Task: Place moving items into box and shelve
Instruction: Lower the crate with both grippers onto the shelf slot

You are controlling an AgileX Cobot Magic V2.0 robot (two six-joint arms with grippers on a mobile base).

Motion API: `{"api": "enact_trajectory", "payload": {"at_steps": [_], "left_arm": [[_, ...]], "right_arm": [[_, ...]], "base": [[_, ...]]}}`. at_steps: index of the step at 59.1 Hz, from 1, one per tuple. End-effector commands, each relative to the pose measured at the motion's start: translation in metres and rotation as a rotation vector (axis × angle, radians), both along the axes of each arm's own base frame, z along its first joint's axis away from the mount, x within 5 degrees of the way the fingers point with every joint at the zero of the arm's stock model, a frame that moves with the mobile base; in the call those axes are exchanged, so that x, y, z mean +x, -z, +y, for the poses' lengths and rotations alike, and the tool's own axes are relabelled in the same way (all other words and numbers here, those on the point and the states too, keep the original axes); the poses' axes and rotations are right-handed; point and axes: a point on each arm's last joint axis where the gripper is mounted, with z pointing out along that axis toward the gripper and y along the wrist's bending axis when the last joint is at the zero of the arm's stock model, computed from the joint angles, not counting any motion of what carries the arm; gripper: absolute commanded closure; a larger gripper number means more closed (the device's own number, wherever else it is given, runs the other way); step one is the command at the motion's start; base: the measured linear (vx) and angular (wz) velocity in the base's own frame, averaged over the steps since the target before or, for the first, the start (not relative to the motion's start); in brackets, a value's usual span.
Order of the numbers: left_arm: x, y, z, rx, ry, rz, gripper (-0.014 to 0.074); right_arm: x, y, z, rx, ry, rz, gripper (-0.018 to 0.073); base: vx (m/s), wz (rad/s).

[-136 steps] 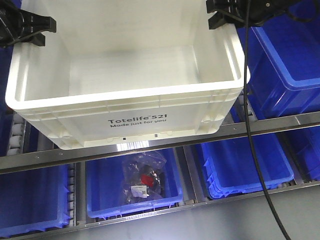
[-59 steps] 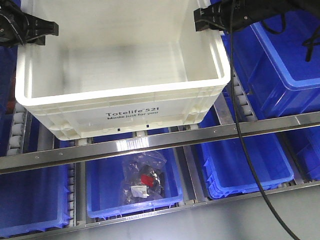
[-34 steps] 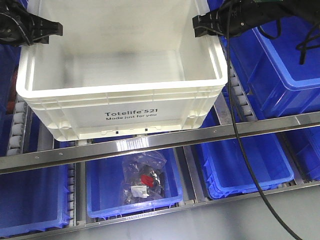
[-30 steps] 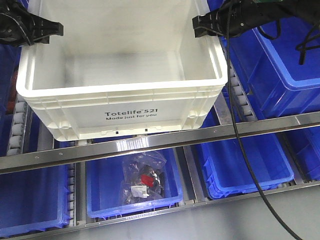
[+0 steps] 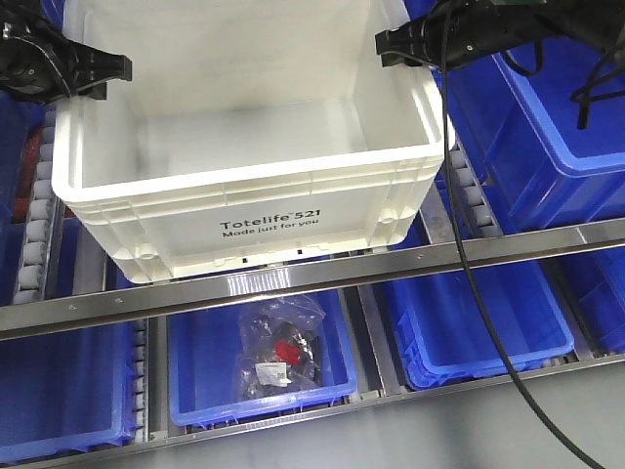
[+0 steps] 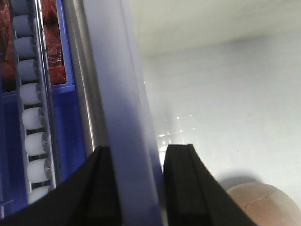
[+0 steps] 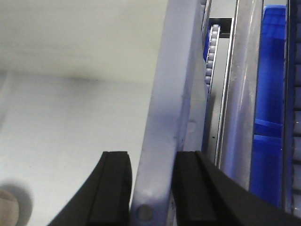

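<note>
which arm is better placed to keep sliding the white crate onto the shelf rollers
Neither alone. The left gripper is clamped on the left wall of the white Totelife crate and the right gripper on its right wall, so both should probably push together.

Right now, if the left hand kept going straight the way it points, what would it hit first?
The left hand straddles the side wall of the large white rectangular plastic crate, one finger on each side. Going straight on, it would probably just slide further along that wall; nothing else shows ahead, though depth is unclear.
</note>
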Motion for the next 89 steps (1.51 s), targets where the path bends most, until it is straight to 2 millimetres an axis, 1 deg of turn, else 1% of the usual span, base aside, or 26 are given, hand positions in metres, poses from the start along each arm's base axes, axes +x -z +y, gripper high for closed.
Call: {"api": "enact_trajectory", "payload": {"at_steps": [1,13,29,38,41,47,62,69,75,89], "left_arm": [[-0.004,-0.045,-0.024,-0.147,0.052,-0.231,0.0610],[-0.004,-0.045,-0.022,-0.127,0.054,-0.238,0.0610],[0.002,-0.037,-0.022,-0.108,0.055,-0.221,0.0608],[0.004,-0.040,-0.022,-0.113,0.054,-0.259,0.0588],[0.004,-0.040,-0.022,-0.113,0.055,-0.267,0.0570],[0.005,-0.041,-0.022,-0.109,0.056,-0.272,0.0518],[0.005,-0.041,-0.020,-0.068,0.059,-0.284,0.0351],[0.006,-0.042,-0.019,-0.058,0.055,-0.299,0.0291],[0.007,-0.044,-0.018,-0.043,0.053,-0.323,0.0274],[0.004,-0.052,-0.015,-0.040,0.023,-0.363,0.0274]], "right_arm": [[-0.018,-0.058,0.023,0.181,-0.034,-0.136,0.0571],[-0.017,-0.052,0.024,0.176,-0.042,-0.111,0.0571],[-0.016,-0.052,0.024,0.177,-0.039,-0.116,0.0570],[-0.016,-0.052,0.023,0.176,-0.036,-0.120,0.0544],[-0.016,-0.052,0.023,0.172,-0.040,-0.123,0.0518],[-0.016,-0.052,0.023,0.161,-0.049,-0.132,0.0431],[-0.014,-0.054,0.022,0.163,-0.029,-0.161,0.0094],[-0.011,-0.056,0.020,0.158,-0.010,-0.192,-0.0015],[-0.009,-0.058,0.015,0.139,0.009,-0.222,-0.0048],[-0.008,-0.064,0.001,0.155,0.046,-0.230,-0.0033]], "base": [[0.00,0.00],[0.00,0.00],[0.00,0.00],[0.00,0.00],[0.00,0.00],[0.00,0.00],[0.00,0.00],[0.00,0.00],[0.00,0.00],[0.00,0.00]]}}
